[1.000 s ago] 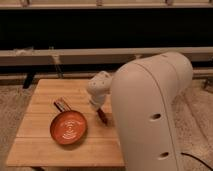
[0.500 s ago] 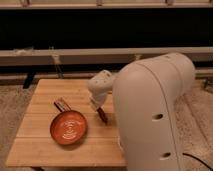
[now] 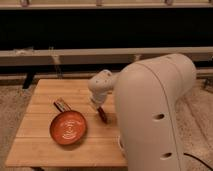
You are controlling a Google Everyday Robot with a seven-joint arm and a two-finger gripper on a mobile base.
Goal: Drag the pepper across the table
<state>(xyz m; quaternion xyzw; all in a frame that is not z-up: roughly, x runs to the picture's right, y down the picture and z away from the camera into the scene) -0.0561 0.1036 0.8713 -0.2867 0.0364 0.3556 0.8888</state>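
Dragging hardly begun: pepper point(image 3: 102, 116) rests near the pan point(image 3: 68, 127)

The gripper point(image 3: 99, 106) hangs low over the middle of the wooden surface point(image 3: 40, 145), its tip right at the small dark red pepper; whether it grips it I cannot tell. Over the last second the wrist point(image 3: 102, 83) has edged slightly rightward, yet the pepper lies about where it was, close to the pan. To my eye, the drag has barely started.
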